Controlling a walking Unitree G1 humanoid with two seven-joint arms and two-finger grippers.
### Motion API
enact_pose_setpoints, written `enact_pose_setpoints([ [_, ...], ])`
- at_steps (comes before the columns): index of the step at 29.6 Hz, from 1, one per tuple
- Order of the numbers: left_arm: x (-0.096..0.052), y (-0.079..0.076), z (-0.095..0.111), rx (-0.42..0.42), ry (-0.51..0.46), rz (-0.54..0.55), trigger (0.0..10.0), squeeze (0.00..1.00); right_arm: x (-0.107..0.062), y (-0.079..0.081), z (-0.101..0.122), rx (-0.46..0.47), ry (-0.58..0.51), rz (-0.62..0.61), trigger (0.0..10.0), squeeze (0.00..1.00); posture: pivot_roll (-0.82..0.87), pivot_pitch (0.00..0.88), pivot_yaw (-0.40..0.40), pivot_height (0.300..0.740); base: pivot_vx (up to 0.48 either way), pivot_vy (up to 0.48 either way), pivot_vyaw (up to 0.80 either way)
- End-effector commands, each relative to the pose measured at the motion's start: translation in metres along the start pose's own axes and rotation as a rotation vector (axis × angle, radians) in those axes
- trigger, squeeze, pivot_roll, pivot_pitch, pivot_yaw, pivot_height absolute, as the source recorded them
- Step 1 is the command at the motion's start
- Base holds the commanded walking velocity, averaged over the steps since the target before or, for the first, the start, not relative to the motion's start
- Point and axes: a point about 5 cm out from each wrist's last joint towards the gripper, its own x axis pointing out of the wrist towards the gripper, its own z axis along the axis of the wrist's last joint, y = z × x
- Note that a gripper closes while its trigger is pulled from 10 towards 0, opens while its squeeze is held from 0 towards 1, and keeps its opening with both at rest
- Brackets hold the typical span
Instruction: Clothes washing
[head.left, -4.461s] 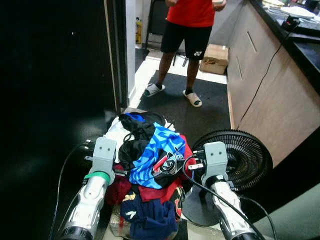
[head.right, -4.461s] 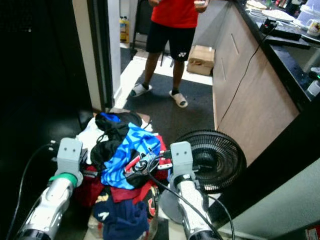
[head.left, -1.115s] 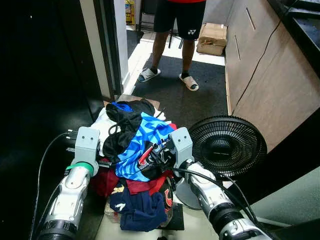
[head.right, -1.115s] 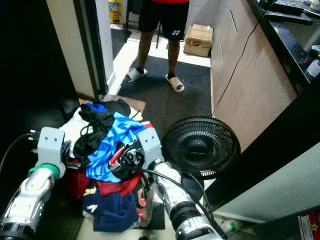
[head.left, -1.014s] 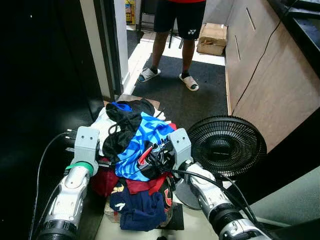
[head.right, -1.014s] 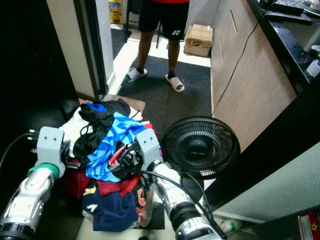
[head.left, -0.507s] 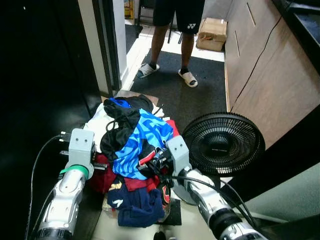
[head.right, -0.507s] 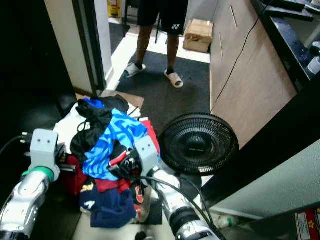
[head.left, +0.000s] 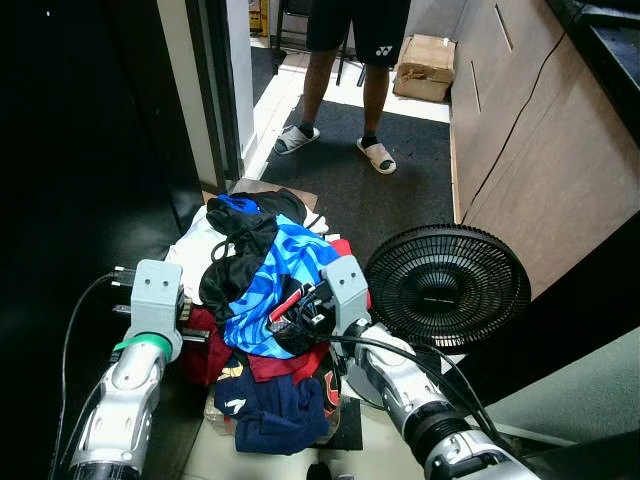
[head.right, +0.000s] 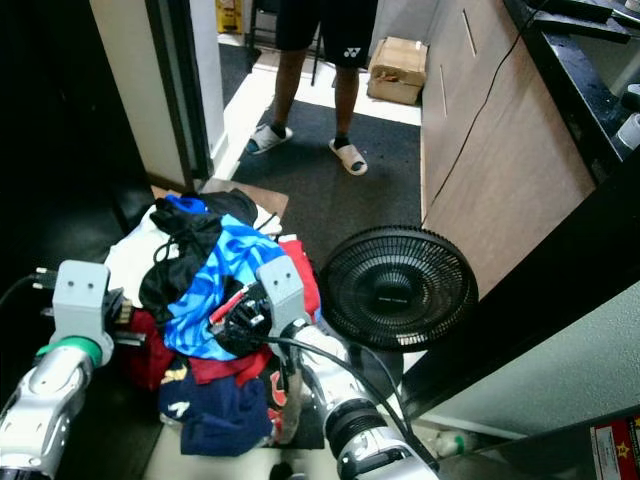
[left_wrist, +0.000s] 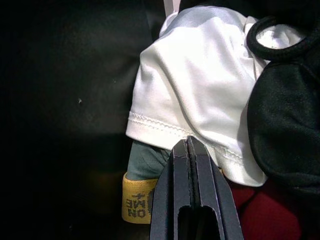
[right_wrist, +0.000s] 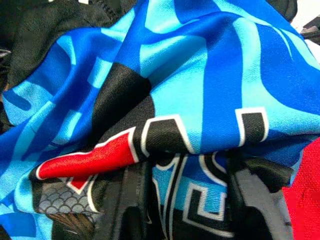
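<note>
My right gripper (right_wrist: 182, 200) has pushed further into the heap over the last second: its two fingers are spread and now sit buried under a fold of the blue jersey (right_wrist: 200, 75), with the cloth draped over both tips. From the head camera the right arm reaches across from the fan side, and the jersey's black-and-red crest lies right against the gripper's front. I read that as the start of a grab on the top garment, not yet a pinch.

My left gripper (left_wrist: 187, 150) has its fingers pressed together, tips touching the hem of the white shirt (left_wrist: 200, 85), with a yellow label (left_wrist: 136, 202) just beside them. It has dropped lower against the near-left flank of the clothes pile (head.left: 265, 300).

Nearer than the right gripper, a navy garment (head.left: 275, 415) hangs at the pile's near edge, and the black floor fan (head.left: 448, 285) stands just beyond the right arm. Further off, a person (head.left: 355, 60) stands on the dark mat.
</note>
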Motion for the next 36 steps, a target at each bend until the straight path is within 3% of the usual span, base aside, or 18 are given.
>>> enact_pose_setpoints([
  [1,-0.003,0.007,-0.007,-0.002,0.033,0.026,10.0,0.0,-0.002,0.002,-0.003,0.033,-0.013,0.011,0.0,0.0,0.1,0.176,-0.028,0.74,0.0,0.0,0.0],
  [14,-0.004,0.006,-0.007,-0.003,0.039,0.023,10.0,0.0,-0.004,-0.003,0.002,0.098,-0.063,-0.008,0.0,0.0,0.1,0.177,-0.026,0.74,0.0,0.0,0.0],
  [17,-0.004,0.004,-0.008,-0.006,0.039,0.02,10.0,0.0,-0.007,-0.009,0.007,0.095,-0.095,-0.033,0.0,0.0,0.09,0.167,-0.028,0.74,0.0,0.0,0.0],
  [18,-0.004,0.002,-0.007,-0.01,0.036,0.017,10.0,0.0,-0.012,-0.019,0.015,0.081,-0.134,-0.079,0.0,0.0,0.09,0.16,-0.029,0.74,0.0,0.0,0.0],
  [20,-0.004,0.002,-0.007,-0.01,0.036,0.017,10.0,0.0,-0.012,-0.019,0.015,0.081,-0.134,-0.079,0.0,0.0,0.09,0.16,-0.029,0.74,0.0,0.0,0.0],
  [21,-0.005,-0.002,-0.002,-0.022,0.019,0.009,10.0,0.0,-0.022,-0.036,0.028,0.041,-0.196,-0.175,0.0,0.0,0.08,0.135,-0.033,0.74,0.0,0.0,0.0],
  [24,-0.005,-0.002,-0.002,-0.022,0.019,0.009,10.0,0.0,-0.022,-0.036,0.028,0.041,-0.196,-0.175,0.0,0.0,0.08,0.135,-0.033,0.74,0.0,0.0,0.0],
  [25,-0.005,-0.007,0.005,-0.039,-0.007,0.0,10.0,0.0,-0.036,-0.053,0.042,-0.01,-0.255,-0.278,9.0,0.0,0.07,0.127,-0.033,0.74,0.0,0.0,0.0],
  [26,-0.005,-0.007,0.005,-0.039,-0.007,0.0,10.0,0.0,-0.036,-0.053,0.042,-0.01,-0.255,-0.278,9.0,0.0,0.07,0.127,-0.033,0.74,0.0,0.0,0.0],
  [27,-0.003,-0.011,0.017,-0.062,-0.043,-0.01,10.0,0.0,-0.055,-0.069,0.056,-0.07,-0.312,-0.388,10.0,0.0,0.05,0.098,-0.026,0.74,0.0,0.0,0.0],
  [28,-0.003,-0.011,0.017,-0.062,-0.043,-0.01,10.0,0.0,-0.055,-0.069,0.056,-0.07,-0.312,-0.388,10.0,0.0,0.05,0.098,-0.026,0.74,0.0,0.0,0.0],
  [30,0.003,-0.019,0.042,-0.1,-0.121,-0.038,10.0,0.0,-0.09,-0.088,0.082,-0.172,-0.4,-0.529,10.0,0.0,0.01,0.048,0.0,0.74,0.0,0.0,0.0],
  [36,0.011,-0.025,0.075,-0.125,-0.213,-0.073,10.0,0.0,-0.112,-0.094,0.105,-0.229,-0.471,-0.616,10.0,0.0,0.0,0.022,0.019,0.74,0.0,0.0,0.0],
])
